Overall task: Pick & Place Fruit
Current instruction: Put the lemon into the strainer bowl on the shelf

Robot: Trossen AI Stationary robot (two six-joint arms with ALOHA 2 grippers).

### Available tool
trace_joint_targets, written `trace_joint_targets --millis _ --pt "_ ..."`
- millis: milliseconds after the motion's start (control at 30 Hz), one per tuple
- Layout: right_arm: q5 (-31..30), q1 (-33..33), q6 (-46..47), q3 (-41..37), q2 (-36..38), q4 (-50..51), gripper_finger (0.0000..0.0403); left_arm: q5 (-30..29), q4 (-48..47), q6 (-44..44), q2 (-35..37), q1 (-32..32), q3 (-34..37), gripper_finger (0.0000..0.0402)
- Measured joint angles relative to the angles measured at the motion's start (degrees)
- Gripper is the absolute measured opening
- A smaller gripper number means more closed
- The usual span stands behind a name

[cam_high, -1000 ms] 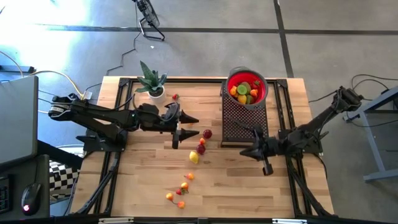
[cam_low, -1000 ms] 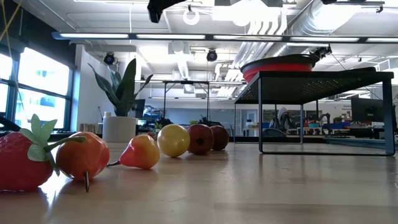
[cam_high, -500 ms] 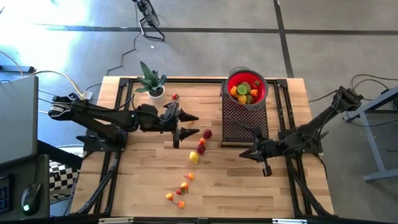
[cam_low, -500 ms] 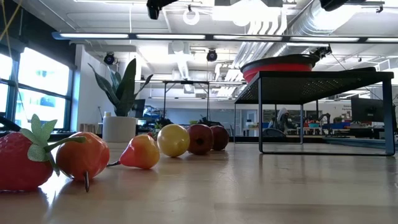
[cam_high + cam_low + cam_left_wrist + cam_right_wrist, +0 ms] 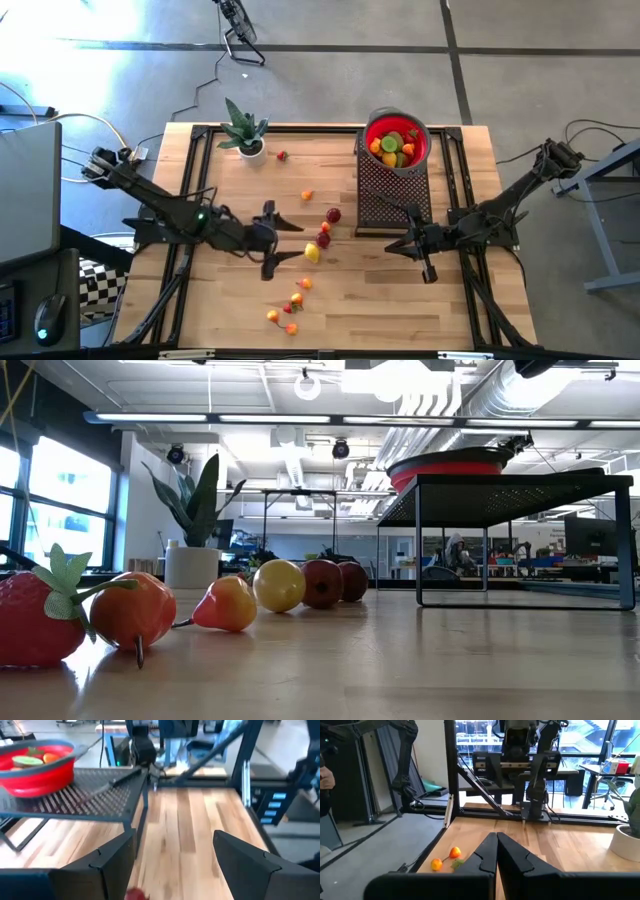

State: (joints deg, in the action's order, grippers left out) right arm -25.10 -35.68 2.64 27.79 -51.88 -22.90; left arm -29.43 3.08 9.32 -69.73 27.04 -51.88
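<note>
Hovering partly open and empty, the left hand (image 5: 283,243) sits just beside the yellow fruit (image 5: 312,253) on the surface, way nearer than the shut, idle right hand (image 5: 424,258) by the red bowl (image 5: 398,141).

The pale wooden surface (image 5: 380,290) carried a small potted plant (image 5: 243,131) near its far left corner and a black mesh stand (image 5: 392,195) toward its far right. Loose toy fruits (image 5: 313,252) lay scattered across the middle, with a small cluster (image 5: 287,315) nearer the front edge.
</note>
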Motion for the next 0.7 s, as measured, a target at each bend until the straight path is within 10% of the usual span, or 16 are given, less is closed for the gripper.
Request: trace_joint_targets --millis 233,700 --pt "0.13 0.02 0.74 0.00 0.00 0.02 0.0002 3.05 -2.04 10.33 0.00 -0.80 0.00 0.0260" --pt "0.07 0.04 2.23 0.00 0.00 0.02 0.0002 6.49 -14.07 1.77 -5.61 -2.30 -7.01 0.0260"
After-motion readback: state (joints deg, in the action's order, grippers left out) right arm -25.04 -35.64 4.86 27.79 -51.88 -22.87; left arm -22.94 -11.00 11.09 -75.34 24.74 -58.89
